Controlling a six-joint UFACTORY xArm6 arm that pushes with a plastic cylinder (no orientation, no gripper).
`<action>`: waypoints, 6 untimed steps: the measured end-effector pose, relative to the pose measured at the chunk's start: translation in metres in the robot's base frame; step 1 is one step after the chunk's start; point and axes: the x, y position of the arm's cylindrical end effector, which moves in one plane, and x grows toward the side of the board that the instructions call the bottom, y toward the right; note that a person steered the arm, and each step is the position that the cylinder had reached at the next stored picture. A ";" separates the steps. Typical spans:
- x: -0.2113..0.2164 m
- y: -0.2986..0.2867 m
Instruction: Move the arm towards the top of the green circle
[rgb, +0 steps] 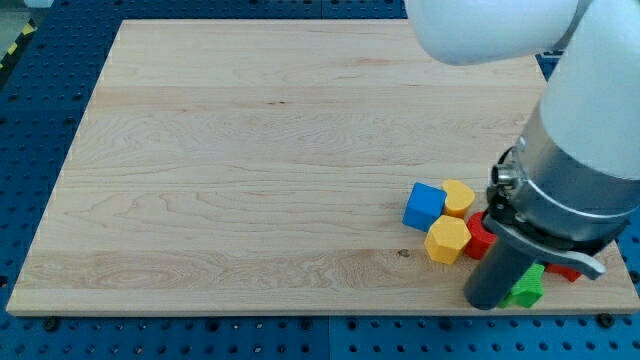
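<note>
My tip is in view below the arm housing (505, 270), and the end effector is visible. A green block (527, 288), shape unclear, sits at the surface's (250, 150) 5 o'clock corner, touching the housing. The blue cube (424, 205) and two yellow blocks (447, 240) lie at its 10 o'clock.

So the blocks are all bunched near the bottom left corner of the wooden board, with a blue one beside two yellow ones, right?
Not quite: the camera view shows them bunched near the board's bottom right corner, not the left. The blue block does sit beside two yellow blocks, as you said.

txt: none legible | labels/nos: none | signs: none
</note>
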 end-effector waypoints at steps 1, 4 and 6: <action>0.000 -0.044; -0.129 -0.150; -0.174 -0.006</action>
